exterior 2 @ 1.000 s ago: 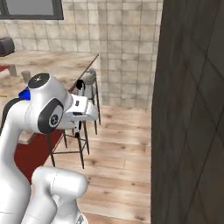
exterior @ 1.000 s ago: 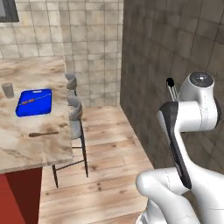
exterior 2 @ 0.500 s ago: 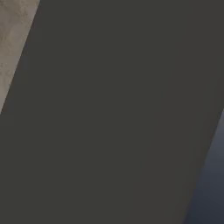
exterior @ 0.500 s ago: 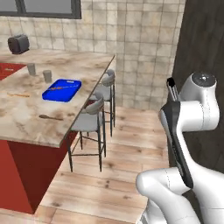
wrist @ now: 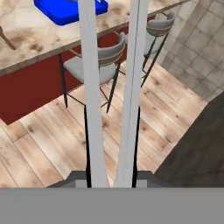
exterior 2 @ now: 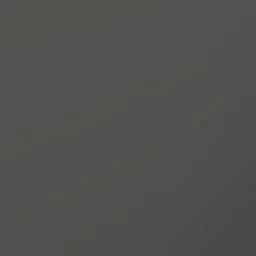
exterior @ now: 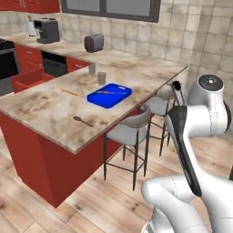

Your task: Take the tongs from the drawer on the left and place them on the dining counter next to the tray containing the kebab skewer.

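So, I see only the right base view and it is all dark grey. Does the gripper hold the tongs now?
Observer: Yes. In the hand view the tongs rise between the fingertips, their two silver arms pointing up the picture.
Operator: And where is the tray?
Observer: The blue tray sits on the dining counter, with the kebab skewer on it.
Operator: Is something near the tray on the counter?
Observer: A brown wooden spoon lies toward the counter's near edge, apart from the tray, and a grey cup stands behind the tray.
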{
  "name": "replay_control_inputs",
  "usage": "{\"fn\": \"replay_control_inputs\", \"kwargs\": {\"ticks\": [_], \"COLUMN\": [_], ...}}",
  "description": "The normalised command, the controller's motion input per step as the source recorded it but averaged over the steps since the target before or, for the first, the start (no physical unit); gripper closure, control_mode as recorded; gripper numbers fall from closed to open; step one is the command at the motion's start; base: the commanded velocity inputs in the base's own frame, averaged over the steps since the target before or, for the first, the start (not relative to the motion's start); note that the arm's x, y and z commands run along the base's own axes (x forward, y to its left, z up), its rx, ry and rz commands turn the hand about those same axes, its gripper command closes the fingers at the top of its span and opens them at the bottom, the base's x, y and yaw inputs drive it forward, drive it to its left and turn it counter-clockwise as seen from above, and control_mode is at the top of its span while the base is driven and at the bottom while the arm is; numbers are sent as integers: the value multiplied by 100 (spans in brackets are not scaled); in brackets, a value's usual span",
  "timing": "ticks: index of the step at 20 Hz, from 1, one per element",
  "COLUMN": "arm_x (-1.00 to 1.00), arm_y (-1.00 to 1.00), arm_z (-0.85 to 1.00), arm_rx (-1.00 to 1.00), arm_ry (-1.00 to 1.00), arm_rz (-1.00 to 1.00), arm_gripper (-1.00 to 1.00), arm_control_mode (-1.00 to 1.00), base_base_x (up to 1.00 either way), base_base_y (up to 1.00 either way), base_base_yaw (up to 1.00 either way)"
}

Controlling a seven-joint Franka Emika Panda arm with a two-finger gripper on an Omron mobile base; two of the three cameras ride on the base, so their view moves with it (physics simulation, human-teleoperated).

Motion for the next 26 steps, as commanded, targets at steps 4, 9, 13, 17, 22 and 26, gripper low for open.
{"fn": "replay_control_inputs", "kwargs": {"ticks": [4, 9, 13, 17, 22, 26], "arm_x": [0, 0, 0, 0, 0, 0], "arm_y": [0, 0, 0, 0, 0, 0], "arm_z": [0, 0, 0, 0, 0, 0], "arm_rx": [0, 0, 0, 0, 0, 0], "arm_ry": [0, 0, 0, 0, 0, 0], "arm_rz": [0, 0, 0, 0, 0, 0], "arm_gripper": [100, 100, 100, 100, 100, 100], "arm_control_mode": [100, 100, 100, 100, 100, 100], "base_base_x": [70, 58, 37, 19, 1, 10], "base_base_y": [-90, -89, -86, -94, -88, -61], "base_base_yaw": [54, 54, 58, 52, 37, 17]}}
